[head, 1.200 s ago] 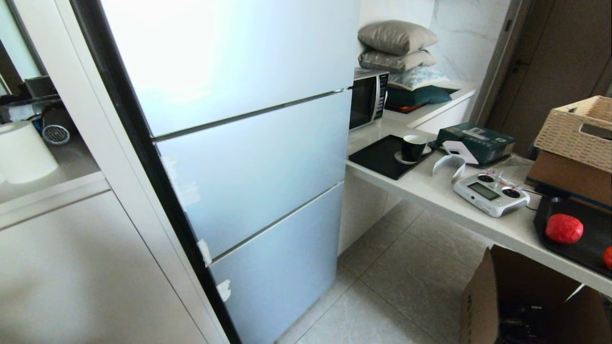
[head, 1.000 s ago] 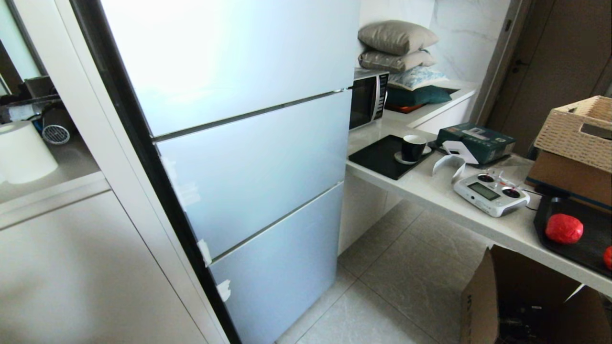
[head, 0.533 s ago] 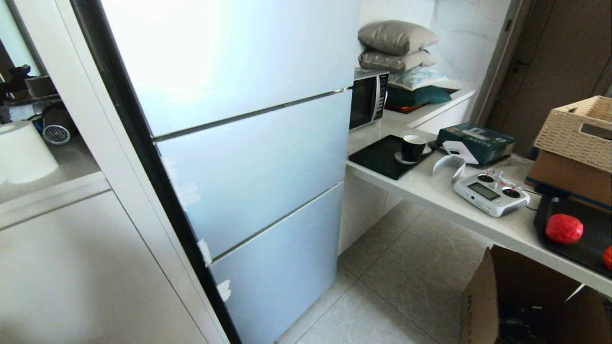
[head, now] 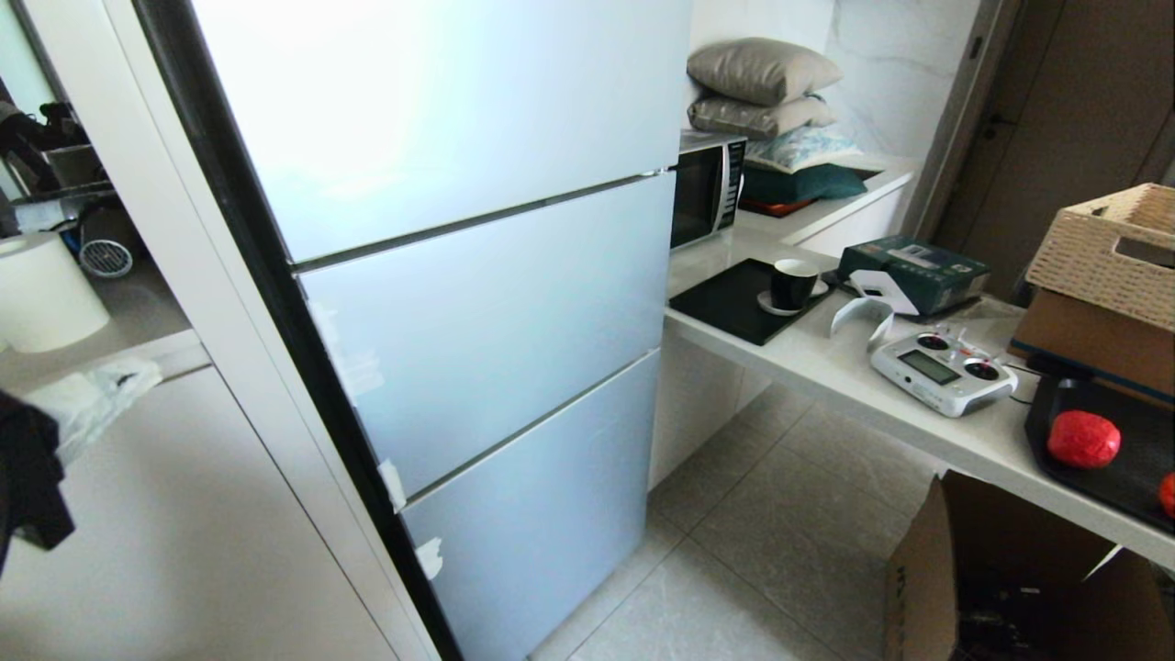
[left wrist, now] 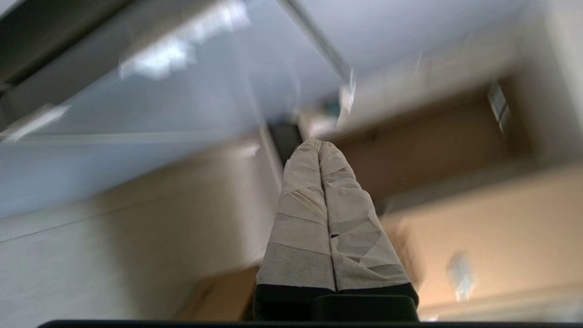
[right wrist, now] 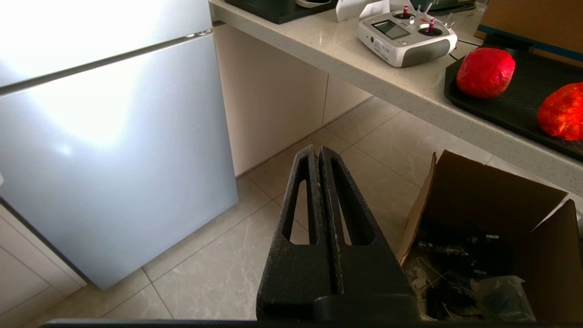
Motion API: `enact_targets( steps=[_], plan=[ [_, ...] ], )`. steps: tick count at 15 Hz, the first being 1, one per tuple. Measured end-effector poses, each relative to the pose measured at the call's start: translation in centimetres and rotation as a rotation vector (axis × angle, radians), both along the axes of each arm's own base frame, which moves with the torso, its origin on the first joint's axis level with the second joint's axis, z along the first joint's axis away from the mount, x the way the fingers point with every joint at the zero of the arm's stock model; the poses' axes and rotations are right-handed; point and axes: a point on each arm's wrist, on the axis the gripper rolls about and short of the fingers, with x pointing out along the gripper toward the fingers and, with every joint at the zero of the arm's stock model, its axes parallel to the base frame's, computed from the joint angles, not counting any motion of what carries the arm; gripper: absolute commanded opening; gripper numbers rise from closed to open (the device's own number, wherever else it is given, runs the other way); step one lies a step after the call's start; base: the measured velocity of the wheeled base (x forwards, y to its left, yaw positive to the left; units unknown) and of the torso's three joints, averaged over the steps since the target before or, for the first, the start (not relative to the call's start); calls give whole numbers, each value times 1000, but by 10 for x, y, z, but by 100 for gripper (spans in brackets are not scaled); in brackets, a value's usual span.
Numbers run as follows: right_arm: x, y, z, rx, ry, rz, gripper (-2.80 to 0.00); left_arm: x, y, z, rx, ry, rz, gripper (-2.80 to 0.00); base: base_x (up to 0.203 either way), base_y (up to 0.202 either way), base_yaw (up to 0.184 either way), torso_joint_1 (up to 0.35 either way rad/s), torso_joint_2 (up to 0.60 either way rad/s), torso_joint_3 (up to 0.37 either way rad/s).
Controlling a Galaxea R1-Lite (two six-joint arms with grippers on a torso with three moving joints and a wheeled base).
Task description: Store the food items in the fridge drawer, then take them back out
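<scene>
Frosted pale-blue glass is what most of the head view is filled with: the fridge (head: 459,303) is seen with all 3 of its door panels closed, so the fridge drawer can't be seen at all. Right of it, a pale stone counter (head: 826,363) is run along toward the far wall, where a microwave (head: 705,191) is tucked in front of a stack of cushions (head: 762,92).

On that counter, 2 red lumpy food items are parked on a black tray (head: 1129,477) at the near right end; 1 (head: 1083,439) is shown whole and the other (head: 1168,494) is cut off by the frame edge. Just left of the tray a white remote controller (head: 941,372) is laid, and further along a dark cup (head: 793,283) is set on a second black tray (head: 730,298). An open cardboard box (head: 1001,578) is sat on the tiled floor below the counter.

The left gripper (left wrist: 319,145), wrapped in pale tape, is clenched tight on nothing and pointed toward the fridge, with everything behind it blurred. In the head view it's only caught as a dark shape at the far left edge. The right gripper (right wrist: 317,150) is also pressed fully together, empty, hung over the floor between the fridge and the box, well apart from the fruit.
</scene>
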Motion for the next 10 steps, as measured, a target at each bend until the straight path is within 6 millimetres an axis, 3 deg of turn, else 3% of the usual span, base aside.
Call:
enact_targets(
  steps=[6,10],
  plan=[
    [0,0,0,0,0,0,-280,75,20,-22,-27,53,95,-280,0,0,0,0,0,0],
    [0,0,0,-2,0,0,-280,117,18,-38,68,-10,155,-280,0,0,0,0,0,0]
  ],
)
